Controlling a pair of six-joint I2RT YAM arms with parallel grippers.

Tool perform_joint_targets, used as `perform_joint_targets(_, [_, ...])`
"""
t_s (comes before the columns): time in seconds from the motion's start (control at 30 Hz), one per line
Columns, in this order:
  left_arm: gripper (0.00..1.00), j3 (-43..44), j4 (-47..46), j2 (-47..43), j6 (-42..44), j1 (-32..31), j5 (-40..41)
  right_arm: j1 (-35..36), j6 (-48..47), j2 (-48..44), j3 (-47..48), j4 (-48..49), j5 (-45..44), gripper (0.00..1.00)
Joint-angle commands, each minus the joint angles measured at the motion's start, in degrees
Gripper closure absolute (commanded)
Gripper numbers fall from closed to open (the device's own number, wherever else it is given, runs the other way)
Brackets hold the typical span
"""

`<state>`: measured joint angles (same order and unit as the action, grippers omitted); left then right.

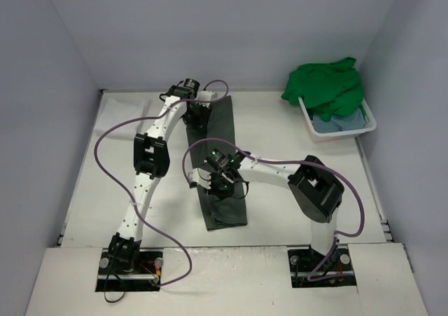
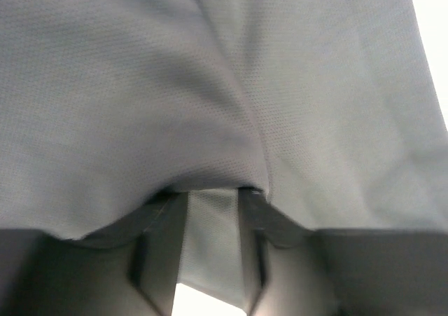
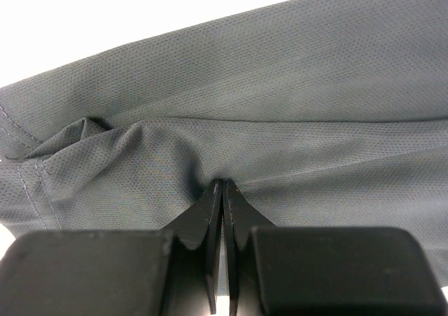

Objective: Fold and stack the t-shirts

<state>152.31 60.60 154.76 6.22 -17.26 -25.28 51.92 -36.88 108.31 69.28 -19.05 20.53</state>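
Table (image 1: 294, 190): flat, white and smooth, walled by pale panels on three sides.
Right gripper (image 1: 221, 178): hung low over the near half of the cloth strip; in the right wrist view (image 3: 222, 184) its two black wedge-shaped fingers met tip to tip, pinching a small pucker of fabric.
Dark grey shirt (image 1: 225, 127): lay mid-table, folded into a long narrow band that ran from near the arms toward the back wall, with straight edges and a few rumples at the near end. Close up (image 3: 280, 85) it was a fine dotted mesh knit, matte, with a stitched hem at the left and soft creases fanning out from the pinch.
Left gripper (image 1: 194, 113): sat at the far end of the band; in the left wrist view (image 2: 210, 193) its dark fingers stood apart, a fold of the same mesh cloth (image 2: 140, 85) draped over their tips and sagging into the gap.
Basket (image 1: 369, 123): white hard plastic, rectangular, at the far right corner of the table.
Green shirt (image 1: 325, 85): bright, crumpled, heaped over the basket's far rim.
Light blue shirt (image 1: 339, 123): bunched inside the basket, under the green one.
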Motion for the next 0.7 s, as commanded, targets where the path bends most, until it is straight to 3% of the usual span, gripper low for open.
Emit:
perform_joint_targets(0.0, [0.68, -0.3, -2.2, 1.8, -1.1, -0.7, 4.4, 0.6, 0.3, 3.2, 1.0, -2.3, -0.1, 1.0])
perform_joint_targets(0.2, [0.56, -0.4, -0.6, 1.6, -2.0, -2.0, 3.0, 0.6, 1.1, 4.5, 3.3, -2.1, -0.8, 1.0])
perform_joint_targets(0.37, [0.48, -3.9, -2.2, -4.0, -2.2, -1.7, 0.5, -0.1, 2.6, 1.7, 3.8, -2.0, -2.2, 1.0])
perform_joint_targets(0.43, [0.4, -4.0, -2.9, -8.4, -2.3, -1.6, 0.2, -1.5, 3.0, 0.2, 4.3, -1.9, -2.2, 0.96])
perform_joint_targets(0.53, [0.37, -4.0, -2.5, -11.7, -2.1, -1.6, 0.8, -3.3, 3.5, -1.0, 6.6, -2.0, -2.6, 0.89])
perform_joint_targets(0.57, [0.37, -4.4, -2.4, -14.4, -1.5, -1.6, 0.9, -5.0, 3.9, -1.6, 7.2, -2.0, -2.3, 0.81])
perform_joint_targets(0.67, [0.37, -9.0, -2.1, -21.2, 0.0, -1.2, 1.1, -7.9, 5.5, -4.9, 9.6, -2.0, -2.2, 0.68])
